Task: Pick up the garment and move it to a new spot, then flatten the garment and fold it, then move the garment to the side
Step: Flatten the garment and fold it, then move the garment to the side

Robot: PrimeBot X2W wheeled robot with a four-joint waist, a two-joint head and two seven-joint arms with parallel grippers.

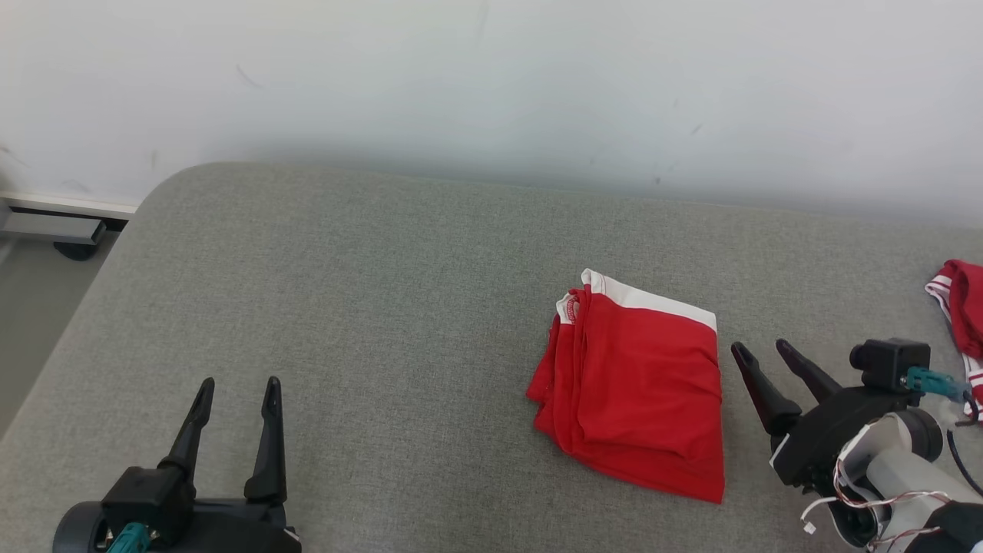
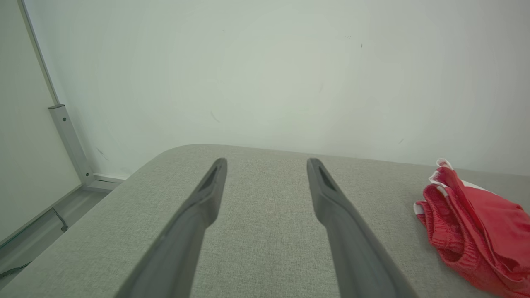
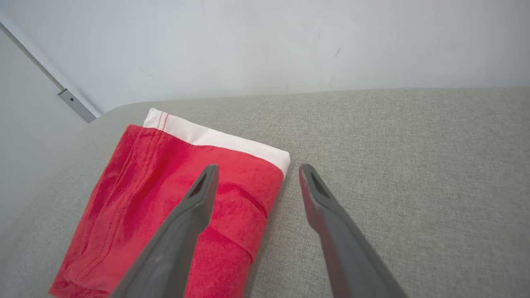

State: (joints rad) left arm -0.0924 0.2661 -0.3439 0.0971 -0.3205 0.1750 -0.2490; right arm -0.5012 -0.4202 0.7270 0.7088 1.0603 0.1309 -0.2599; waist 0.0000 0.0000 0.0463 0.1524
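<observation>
A red garment (image 1: pixel 633 384) with a white band along its far edge lies folded into a rectangle on the grey fabric surface (image 1: pixel 369 307), right of centre. My right gripper (image 1: pixel 762 349) stands open just off its right edge, holding nothing. In the right wrist view the garment (image 3: pixel 136 190) lies under and left of my open right gripper (image 3: pixel 256 169). My left gripper (image 1: pixel 239 382) is open at the lower left, far from the cloth. The left wrist view has my left gripper (image 2: pixel 267 161) over bare fabric, with the garment (image 2: pixel 476 231) at the right edge.
A second red piece of cloth with white stripes (image 1: pixel 960 315) lies at the far right edge of the surface. A pale wall (image 1: pixel 491 77) runs behind the surface. Off the rounded left corner is floor with a grey metal rail (image 1: pixel 54 226).
</observation>
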